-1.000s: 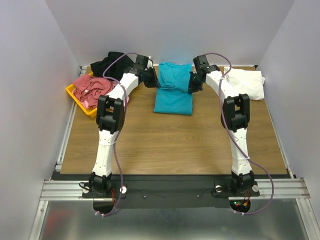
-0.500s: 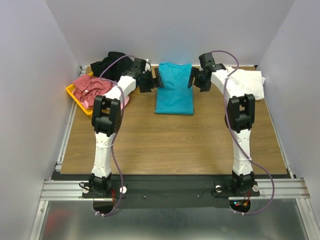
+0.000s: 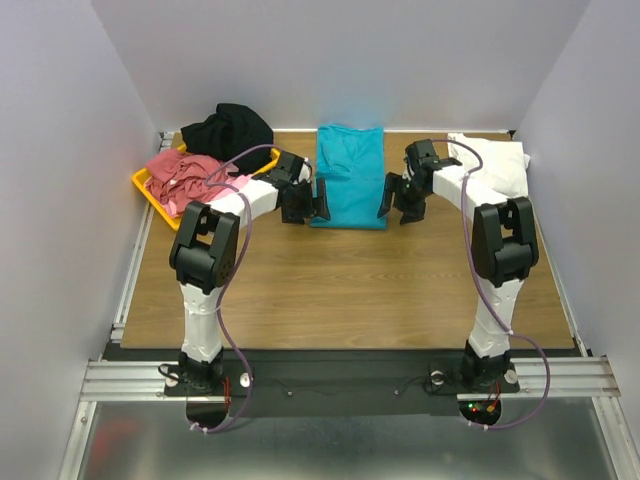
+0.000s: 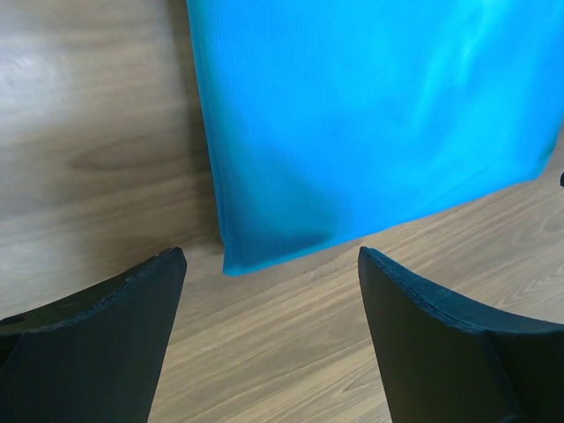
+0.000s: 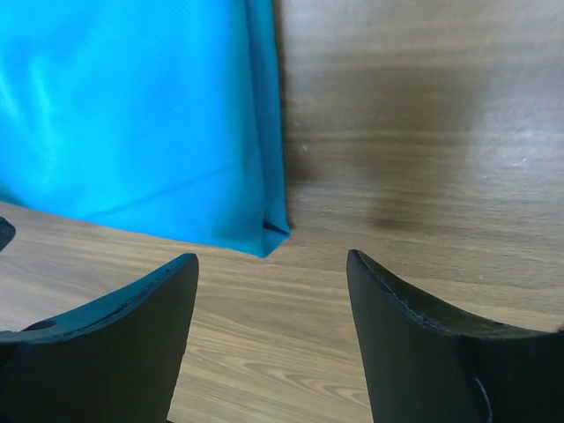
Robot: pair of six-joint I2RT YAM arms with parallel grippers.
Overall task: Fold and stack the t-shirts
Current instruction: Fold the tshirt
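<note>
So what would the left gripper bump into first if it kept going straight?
Probably the teal t-shirt, its corner just ahead of the left gripper; maybe the table first, depth is unclear.

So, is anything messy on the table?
The teal shirt lies neatly folded. The black shirt is a crumpled heap at the far left, and the red and pink shirts are bunched on the yellow tray, spilling over its edge.

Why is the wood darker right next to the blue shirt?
Right wrist view: soft shadow falls on the table beside the teal shirt; left wrist view: a similar dim patch on its other side; top view: even light, faint blue glow on the back wall.
</note>
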